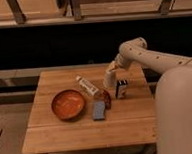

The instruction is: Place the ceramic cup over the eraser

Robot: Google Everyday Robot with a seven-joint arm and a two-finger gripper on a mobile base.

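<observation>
The ceramic cup (109,79) is a small cream-white cup standing on the wooden table (54,137), just left of the eraser. The eraser (121,88) is a small black block with a white patch, standing upright near the table's right side. My gripper (112,68) is at the top of the cup, reaching in from the right at the end of the white arm (137,50). The cup and the eraser stand side by side, with the cup not over the eraser.
A wide orange bowl (68,104) sits on the left of the table. A flat blue-grey pad (98,110) lies in front of the cup. A white bottle (86,86) lies tilted at the middle, with a brown object (105,98) beside it. The robot's white body (180,115) fills the right.
</observation>
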